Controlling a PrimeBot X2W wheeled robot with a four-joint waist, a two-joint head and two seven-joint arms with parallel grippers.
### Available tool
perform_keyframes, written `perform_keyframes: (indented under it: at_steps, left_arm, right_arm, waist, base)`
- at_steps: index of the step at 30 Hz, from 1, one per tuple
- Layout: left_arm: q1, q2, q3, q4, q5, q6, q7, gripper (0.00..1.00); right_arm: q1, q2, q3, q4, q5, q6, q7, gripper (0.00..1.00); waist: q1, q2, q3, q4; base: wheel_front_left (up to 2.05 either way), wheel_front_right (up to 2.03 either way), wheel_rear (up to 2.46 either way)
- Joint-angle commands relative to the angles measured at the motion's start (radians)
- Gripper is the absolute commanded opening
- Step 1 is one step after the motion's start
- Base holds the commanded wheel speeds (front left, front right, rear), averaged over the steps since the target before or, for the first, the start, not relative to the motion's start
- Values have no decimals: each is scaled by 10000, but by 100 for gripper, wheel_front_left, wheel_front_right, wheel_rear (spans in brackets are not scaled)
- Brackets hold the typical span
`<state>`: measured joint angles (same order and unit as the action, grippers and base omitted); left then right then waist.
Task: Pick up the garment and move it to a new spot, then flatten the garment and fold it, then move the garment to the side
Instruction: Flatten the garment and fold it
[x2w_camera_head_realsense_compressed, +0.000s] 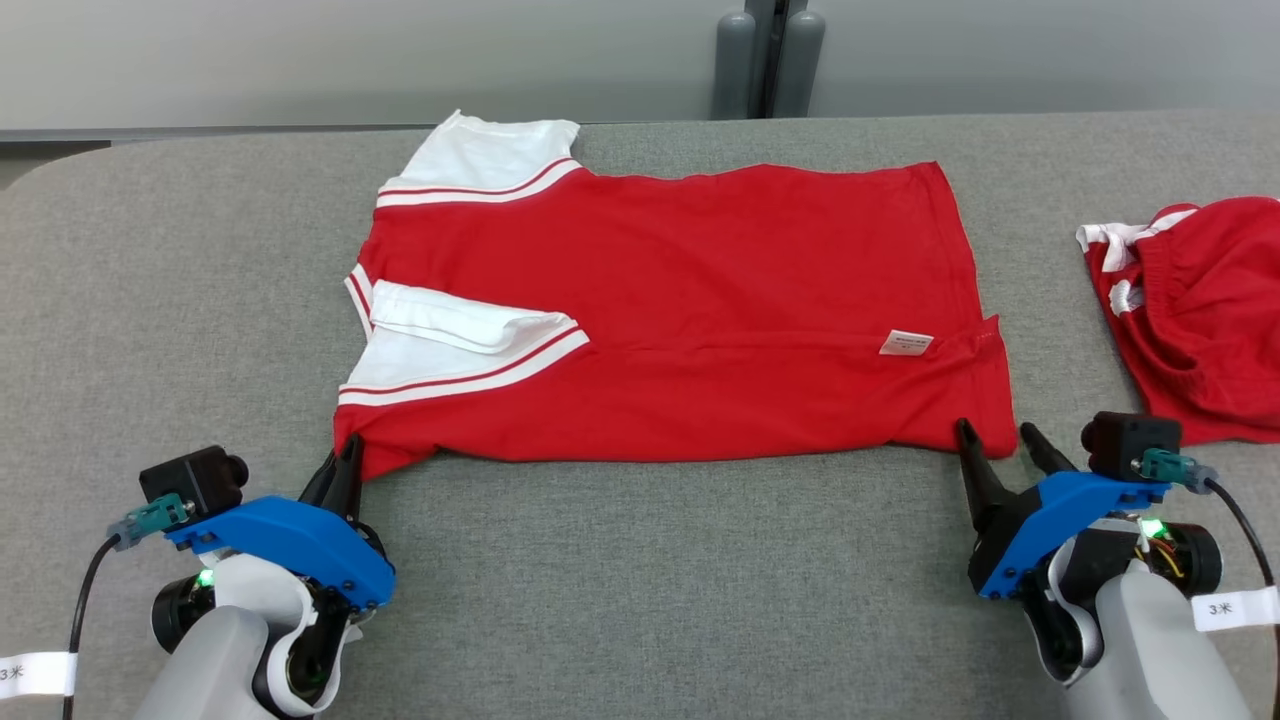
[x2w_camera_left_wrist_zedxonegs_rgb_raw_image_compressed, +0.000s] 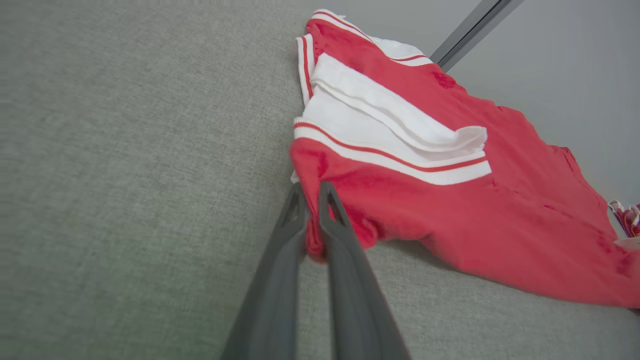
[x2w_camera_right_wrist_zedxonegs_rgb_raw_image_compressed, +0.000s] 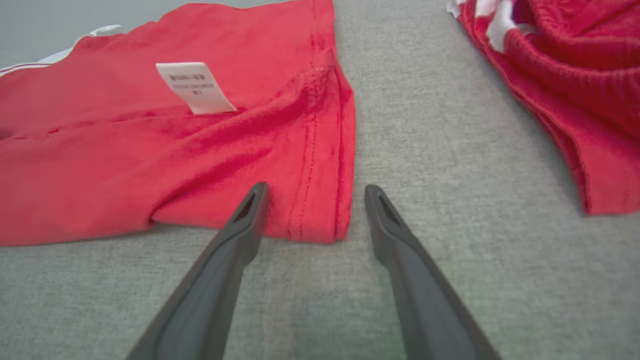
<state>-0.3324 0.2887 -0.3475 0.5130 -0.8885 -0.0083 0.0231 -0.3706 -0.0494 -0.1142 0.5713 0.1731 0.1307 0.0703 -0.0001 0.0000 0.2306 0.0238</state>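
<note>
In the head view the garment (x2w_camera_head_realsense_compressed: 700, 300) lies flat on the table (x2w_camera_head_realsense_compressed: 150, 300), the left gripper (x2w_camera_head_realsense_compressed: 345, 458) clamped on its near-left corner and the right gripper (x2w_camera_head_realsense_compressed: 998, 437) wide open astride the near-right corner, while the left wrist view shows a thin pinch that may slip and the right wrist view an ungripped hem, so a lift now would likely drag it lopsided.

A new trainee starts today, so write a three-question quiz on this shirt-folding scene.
1. True or false: the left claw is shut on the red shirt's near corner.
2. Multiple choice: the right claw is A open, or B shut on a sleeve.
3. Fill in: the white care label lies toward the shirt's ____ end, by the robot's sides.
Key: 1 true; 2 A; 3 right.
</note>
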Motion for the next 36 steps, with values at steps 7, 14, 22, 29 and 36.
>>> perform_keyframes:
  at_steps: [7, 14, 22, 29, 36]
  left_arm:
    - [145, 112, 45, -107, -40, 38, -164, 0]
    - [287, 301, 104, -641, -47, -41, -299, 0]
    - [921, 846, 195, -2875, -2, 211, -60, 0]
    - [2859, 1429, 186, -5303, -132, 927, 458, 0]
    - [5001, 1613, 519, -6403, -558, 1594, 360, 0]
  right_arm:
    - [-826, -7, 105, 1668, 275, 1, -70, 16]
    - [-1394, -24, 62, 2127, 94, 1, -382, 0]
    - [-935, -21, -174, 756, -254, 1, 48, 0]
    - [1086, -26, 31, -1805, -75, 1, 1296, 0]
    - [3467, -26, -257, -4120, 191, 1, 2315, 0]
  waist:
    - [1, 0, -118, 167]
    - [1, 0, -424, 123]
    - [1, 0, -861, 51]
    - [1, 0, -1028, -7]
    - [1, 0, -955, -10]
  base:
    - [0, 0, 0]
    - [0, 0, 0]
    - [0, 0, 0]
    - [0, 0, 0]
    - [0, 0, 0]
